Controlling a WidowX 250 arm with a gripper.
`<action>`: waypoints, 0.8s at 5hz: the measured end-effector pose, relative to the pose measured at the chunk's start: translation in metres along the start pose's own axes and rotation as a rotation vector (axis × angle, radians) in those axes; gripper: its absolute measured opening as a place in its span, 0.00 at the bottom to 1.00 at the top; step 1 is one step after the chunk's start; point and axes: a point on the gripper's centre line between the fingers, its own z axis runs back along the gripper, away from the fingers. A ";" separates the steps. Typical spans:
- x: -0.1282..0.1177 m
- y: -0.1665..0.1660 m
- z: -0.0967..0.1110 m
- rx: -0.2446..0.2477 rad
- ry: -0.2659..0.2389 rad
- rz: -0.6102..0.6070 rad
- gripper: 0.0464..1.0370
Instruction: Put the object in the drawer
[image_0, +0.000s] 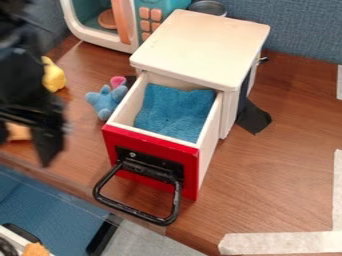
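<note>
The black gripper (40, 122) hangs at the left edge, blurred, to the left of the drawer and apart from it. Beside its lower part is a tan-orange thing (19, 132), partly hidden by the gripper; whether the two touch, I cannot tell. The small white cabinet's drawer (152, 159) is pulled out, with a red front and a black loop handle. A blue cloth (174, 111) lies on the drawer's bottom. The cabinet (204, 42) has a bare white top.
A blue plush toy (105, 101) lies left of the drawer, with a pink thing (118, 81) by it. Farther left is a yellow toy (53, 76). Behind stands a toy microwave (100, 27). Pale tape (280, 243) marks the table's front right.
</note>
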 end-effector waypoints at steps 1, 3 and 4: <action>0.008 0.029 -0.007 -0.016 0.029 -0.005 0.96; 0.035 0.059 -0.032 0.009 0.091 -0.234 0.96; 0.045 0.072 -0.042 0.051 0.060 -0.249 0.96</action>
